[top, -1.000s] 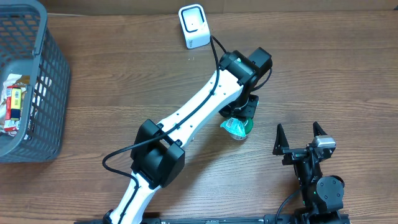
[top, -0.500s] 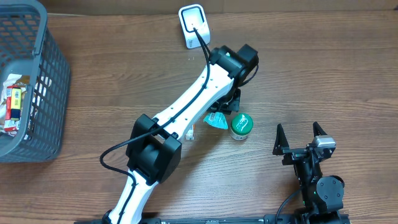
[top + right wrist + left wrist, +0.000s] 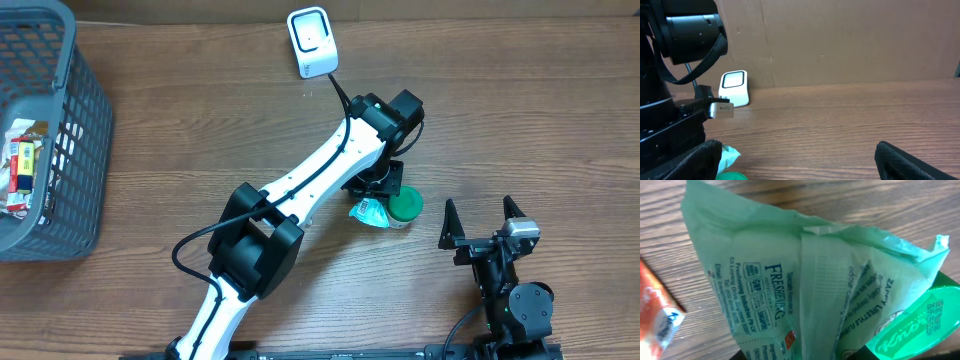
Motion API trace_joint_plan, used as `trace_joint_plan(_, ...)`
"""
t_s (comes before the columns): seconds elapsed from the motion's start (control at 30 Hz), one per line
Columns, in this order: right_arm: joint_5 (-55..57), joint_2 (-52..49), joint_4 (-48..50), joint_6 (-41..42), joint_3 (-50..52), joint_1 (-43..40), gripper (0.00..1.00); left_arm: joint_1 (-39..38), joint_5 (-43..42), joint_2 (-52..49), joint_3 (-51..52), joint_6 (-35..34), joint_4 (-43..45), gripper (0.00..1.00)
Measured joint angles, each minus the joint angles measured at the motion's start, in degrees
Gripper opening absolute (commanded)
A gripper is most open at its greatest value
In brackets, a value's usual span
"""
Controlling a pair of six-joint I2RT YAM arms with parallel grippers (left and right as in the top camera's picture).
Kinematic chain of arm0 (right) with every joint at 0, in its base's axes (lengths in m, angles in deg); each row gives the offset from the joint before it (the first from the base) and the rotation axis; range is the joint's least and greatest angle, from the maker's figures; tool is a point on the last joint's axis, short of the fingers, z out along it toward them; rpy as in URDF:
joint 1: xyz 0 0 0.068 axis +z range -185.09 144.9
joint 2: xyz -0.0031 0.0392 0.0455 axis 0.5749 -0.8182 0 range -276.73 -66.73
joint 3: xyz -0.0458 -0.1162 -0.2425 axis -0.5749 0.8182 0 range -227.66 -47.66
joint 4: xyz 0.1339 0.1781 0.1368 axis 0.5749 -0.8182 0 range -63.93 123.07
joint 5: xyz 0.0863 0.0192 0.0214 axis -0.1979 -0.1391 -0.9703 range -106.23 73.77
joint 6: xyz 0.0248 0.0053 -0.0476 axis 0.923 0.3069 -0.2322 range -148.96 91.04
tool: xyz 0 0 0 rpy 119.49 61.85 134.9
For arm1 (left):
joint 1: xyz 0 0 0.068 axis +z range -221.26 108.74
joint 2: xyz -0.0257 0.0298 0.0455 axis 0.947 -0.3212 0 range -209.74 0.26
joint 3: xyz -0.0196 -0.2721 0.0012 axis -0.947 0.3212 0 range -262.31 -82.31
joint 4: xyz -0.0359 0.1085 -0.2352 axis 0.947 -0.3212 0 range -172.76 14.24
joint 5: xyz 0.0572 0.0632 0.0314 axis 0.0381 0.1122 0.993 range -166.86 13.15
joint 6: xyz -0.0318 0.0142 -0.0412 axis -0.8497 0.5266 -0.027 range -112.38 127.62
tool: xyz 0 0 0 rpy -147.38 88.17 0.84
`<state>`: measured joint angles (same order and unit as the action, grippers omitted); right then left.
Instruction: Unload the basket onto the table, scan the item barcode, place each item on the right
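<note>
Left tool (image 3: 372, 196) is out over the middle of the table (image 3: 560, 100), pointing down, and narrowed onto a pale green pouch (image 3: 780, 280). In the left wrist view the pouch fills nearly the whole picture, crumpled and fanned upward from where my fingers pinch it at the bottom edge; only dark slivers of the fingers show. Printed text on the pouch is visible, but I cannot pick out a barcode among it. Whether the pouch is clear of the wood or still resting on it, I cannot tell. A jar with a green lid (image 3: 405, 206) sits just beside the pouch on its right, the pouch's edge overlapping the lid in the wrist view. A small orange packet (image 3: 655, 315) lies on the table to the left of the pouch, apart from it. The scanner (image 3: 311, 42), white with a dark window, stands near the far edge, about midway along it, well apart from the pouch. Right tool (image 3: 480, 210) is parked by the near edge toward the right corner, fingers spread wide, nothing between them. A grey basket (image 3: 80, 130) holding a few packets sits at the far left corner.
</note>
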<state>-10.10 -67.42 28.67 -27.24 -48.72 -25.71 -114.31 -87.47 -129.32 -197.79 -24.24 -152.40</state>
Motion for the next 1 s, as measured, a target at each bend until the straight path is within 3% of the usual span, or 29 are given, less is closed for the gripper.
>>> trace_joint_plan(0.33, 0.04, 0.00, 0.00, 0.00, 0.00, 0.02, 1.00, 0.00, 4.26, 0.00, 0.00, 0.33, -1.55, 0.30)
trace_joint_plan(0.4, 0.02, 0.00, 0.02, 0.00, 0.00, 0.02, 1.00, 0.00, 5.33, 0.00, 0.00, 0.26, -1.57, 0.57)
trace_joint_plan(0.47, 0.02, 0.00, 0.02, 0.00, 0.00, 0.02, 1.00, 0.00, 5.92, 0.00, 0.00, -0.11, -1.57, 0.72)
trace_joint_plan(1.0, 0.04, 0.00, 0.02, 0.00, 0.00, 0.02, 1.00, -0.09, 7.15, 0.02, 0.00, -1.14, -1.49, 0.55)
